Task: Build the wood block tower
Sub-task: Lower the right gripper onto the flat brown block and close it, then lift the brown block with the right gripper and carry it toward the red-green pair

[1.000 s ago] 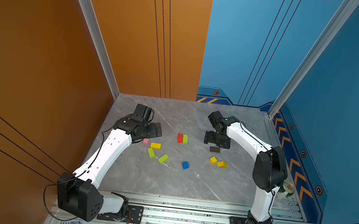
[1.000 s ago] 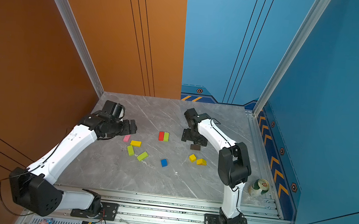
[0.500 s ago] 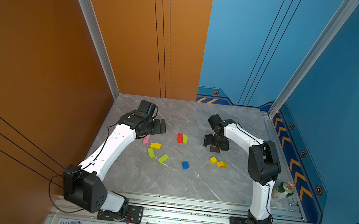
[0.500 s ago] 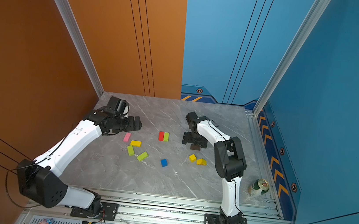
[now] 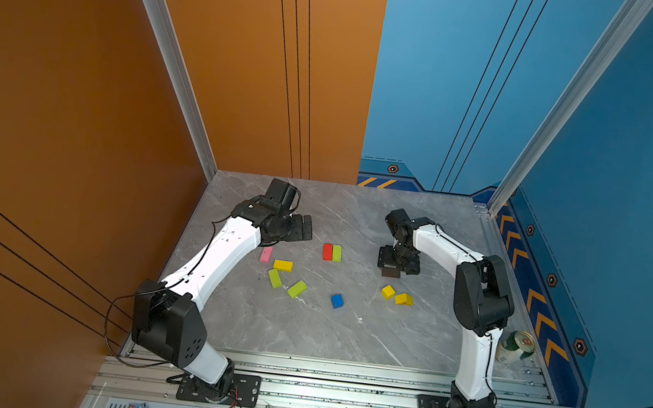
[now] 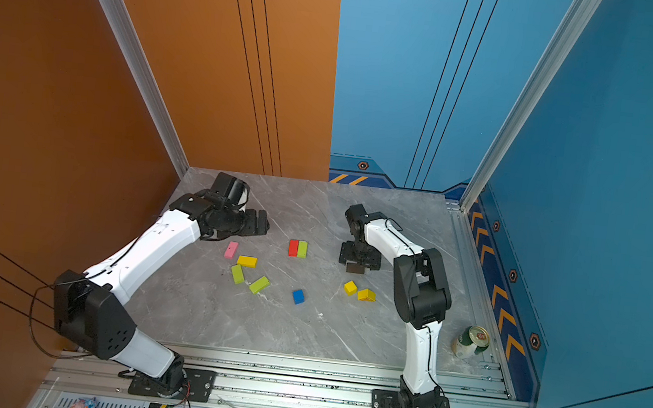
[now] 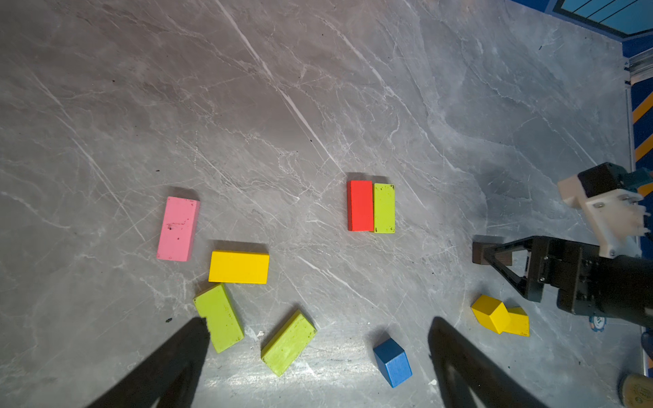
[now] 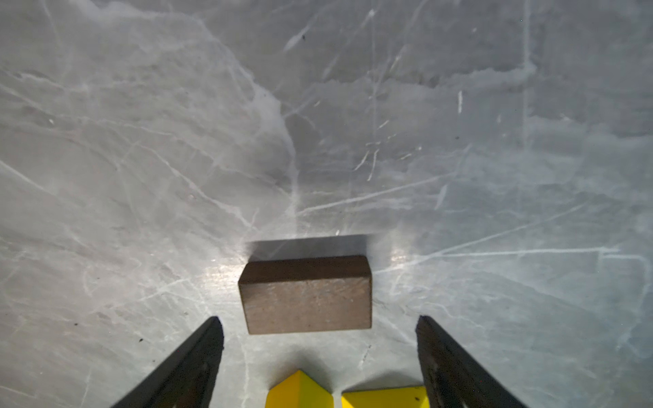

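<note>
Right wrist view has the brown block (image 8: 305, 296) lying flat on the counter (image 8: 141, 141) just ahead of my right gripper (image 8: 318, 319). Its jaws stand apart, one off each end of the block and touching neither, with a yellow cube (image 8: 300, 390) and a yellow wedge (image 8: 385, 397) close behind. Over the last second this arm has folded its elbow in and brought the gripper down. In both top views it now sits right over the brown block, right of centre, where before it stood a little higher in the frame. The block itself has not shifted. My left gripper (image 5: 301, 227), spread wide and empty, has drifted up and rightward from the left of the frame, away from the pink block (image 5: 266, 254). No tower exists yet. The red block (image 5: 327, 251) and a lime block (image 5: 337, 252) lie touching side by side at centre. The yellow bar (image 5: 282, 266), a lime bar (image 5: 274, 278), a slanted lime bar (image 5: 297, 289) and the blue cube (image 5: 337, 300) lie scattered flat, left of centre and below. I judge this to be the first pick. I am lined up on the brown block and need only close squarely on its ends, because an off-centre pinch could twist it out.
</note>
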Available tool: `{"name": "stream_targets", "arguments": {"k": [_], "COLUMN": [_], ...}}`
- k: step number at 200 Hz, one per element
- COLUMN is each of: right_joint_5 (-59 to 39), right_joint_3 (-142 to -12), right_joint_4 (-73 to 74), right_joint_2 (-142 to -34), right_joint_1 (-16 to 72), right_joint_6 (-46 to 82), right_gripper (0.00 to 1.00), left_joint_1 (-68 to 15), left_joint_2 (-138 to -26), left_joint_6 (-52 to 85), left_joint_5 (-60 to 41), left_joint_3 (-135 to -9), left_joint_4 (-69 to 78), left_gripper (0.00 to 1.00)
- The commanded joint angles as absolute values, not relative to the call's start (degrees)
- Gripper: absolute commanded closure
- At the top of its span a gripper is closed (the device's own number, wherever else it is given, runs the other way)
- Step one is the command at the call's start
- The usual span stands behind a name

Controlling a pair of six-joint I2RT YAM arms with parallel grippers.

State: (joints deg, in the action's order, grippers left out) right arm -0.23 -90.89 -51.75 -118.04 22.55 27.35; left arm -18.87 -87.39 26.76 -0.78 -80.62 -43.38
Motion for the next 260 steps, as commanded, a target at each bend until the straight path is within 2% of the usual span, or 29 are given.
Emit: {"name": "stream_targets", "arguments": {"k": [1, 58, 143, 204, 260], "right_joint_5": [-1.7, -2.2, -1.3, -1.1, -1.2], "right_joint_3": [-90.5, -90.5, -90.5, -90.8, -96.2], "right_joint_4": [-51.4, -51.3, -51.3, -51.4, -54.0], "right_joint_2": [-120.4, -121.2, -121.9, -122.0, -122.1], "right_joint_1": [22.5, 22.6, 22.9, 23.4, 25.2], "right_joint_6": [26.1, 26.1, 26.7, 27.1, 28.2], "right_gripper": [0.17, 0.19, 0.29, 0.47, 0.49], "left_joint_1": [-19.5, -19.6, -19.2, -18.2, -17.4], "left_joint_2": [-87.7, -86.9, -85.3, -84.0, -83.3], "left_joint_6": [26.5, 26.5, 25.8, 25.3, 24.8], "left_joint_5": [-1.4, -0.9, -0.6, -0.7, -1.2], "left_joint_3": [-82.4, -81.3, -79.3, -78.3, -77.6], "left_joint_4": [-43.7, -43.6, -43.7, -43.7, -43.6], "left_gripper": [0.01, 0.01, 0.01, 0.01, 0.01]}}
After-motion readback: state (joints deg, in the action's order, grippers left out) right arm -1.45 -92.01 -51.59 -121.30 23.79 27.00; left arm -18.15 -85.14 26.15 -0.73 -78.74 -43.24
